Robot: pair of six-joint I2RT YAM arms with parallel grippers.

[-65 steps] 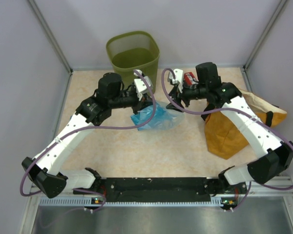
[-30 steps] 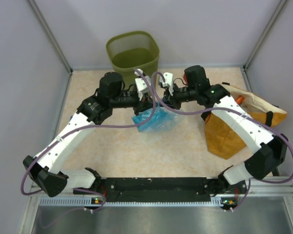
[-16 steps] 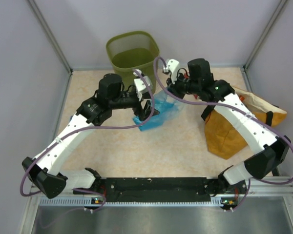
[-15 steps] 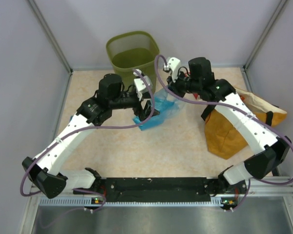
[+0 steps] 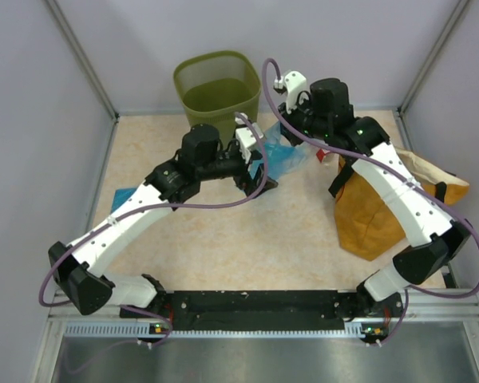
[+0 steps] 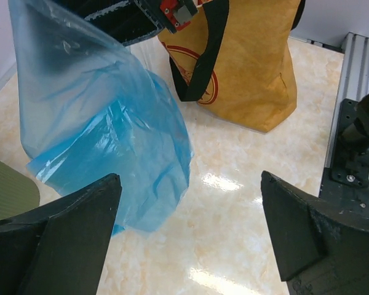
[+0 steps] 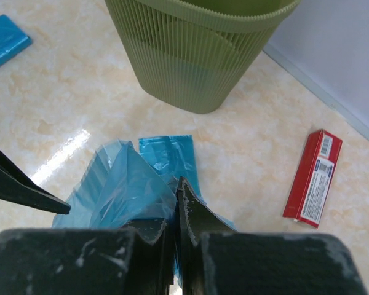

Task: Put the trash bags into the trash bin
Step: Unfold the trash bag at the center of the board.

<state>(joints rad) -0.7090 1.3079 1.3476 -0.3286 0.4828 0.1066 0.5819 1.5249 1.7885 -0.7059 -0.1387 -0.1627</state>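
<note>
R end effector [image 7: 176,192] pinches trash bag [image 6: 101,126]; bag top cut off.

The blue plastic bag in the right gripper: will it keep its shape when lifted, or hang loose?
Probably floppy: the blue bag hangs in crumpled folds from the right gripper. Likely very light, since the film is thin enough to see through. It may catch on the bin rim, because its lower end sags low.

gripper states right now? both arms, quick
Left gripper: open, empty.
Right gripper: shut on the blue trash bag.
</note>
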